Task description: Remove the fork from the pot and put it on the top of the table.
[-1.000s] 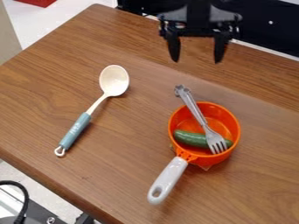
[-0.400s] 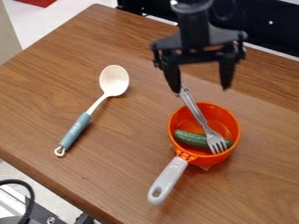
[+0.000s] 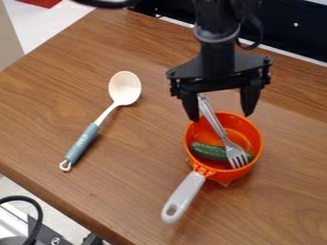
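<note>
My gripper [image 3: 221,117] hangs open over the back rim of the orange pot, its two fingers spread wide to the left and right. Between them in the view runs the handle of the silver fork [image 3: 214,119]; whether they touch it I cannot tell. The fork leans over the pot's back-left rim, tines down inside on the right part of a green cucumber. The orange pot [image 3: 257,145] stands on the wooden table [image 3: 121,196], its grey handle pointing toward the front left.
A white spoon [image 3: 125,88] with a teal handle lies on the table left of the pot. The table's front edge runs diagonally at the lower left, where a black cable [image 3: 39,215] hangs. A dark panel stands behind the table.
The gripper has moved level toward the pot from the top edge, staying open. The fork, pot and spoon have not moved.
</note>
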Action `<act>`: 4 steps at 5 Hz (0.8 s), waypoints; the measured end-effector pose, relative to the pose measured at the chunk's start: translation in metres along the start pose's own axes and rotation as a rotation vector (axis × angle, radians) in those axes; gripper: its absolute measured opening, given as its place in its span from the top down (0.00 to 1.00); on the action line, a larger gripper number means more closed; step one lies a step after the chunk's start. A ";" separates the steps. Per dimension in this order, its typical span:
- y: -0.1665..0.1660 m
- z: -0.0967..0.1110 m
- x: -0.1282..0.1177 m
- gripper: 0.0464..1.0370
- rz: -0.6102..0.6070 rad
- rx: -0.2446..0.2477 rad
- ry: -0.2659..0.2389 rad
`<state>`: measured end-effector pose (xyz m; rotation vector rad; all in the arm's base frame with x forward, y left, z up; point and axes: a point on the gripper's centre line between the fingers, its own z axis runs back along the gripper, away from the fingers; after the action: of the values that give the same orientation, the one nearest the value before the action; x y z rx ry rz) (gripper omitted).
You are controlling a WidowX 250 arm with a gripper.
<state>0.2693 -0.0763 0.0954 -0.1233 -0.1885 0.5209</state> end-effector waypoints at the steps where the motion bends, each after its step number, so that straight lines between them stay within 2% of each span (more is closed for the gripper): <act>1: 0.000 -0.010 0.003 0.04 0.016 0.017 -0.015; 2: 0.002 -0.020 0.001 0.04 0.009 0.037 -0.013; 4: 0.000 -0.028 -0.004 0.04 -0.003 0.045 -0.009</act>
<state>0.2718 -0.0803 0.0672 -0.0766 -0.1855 0.5223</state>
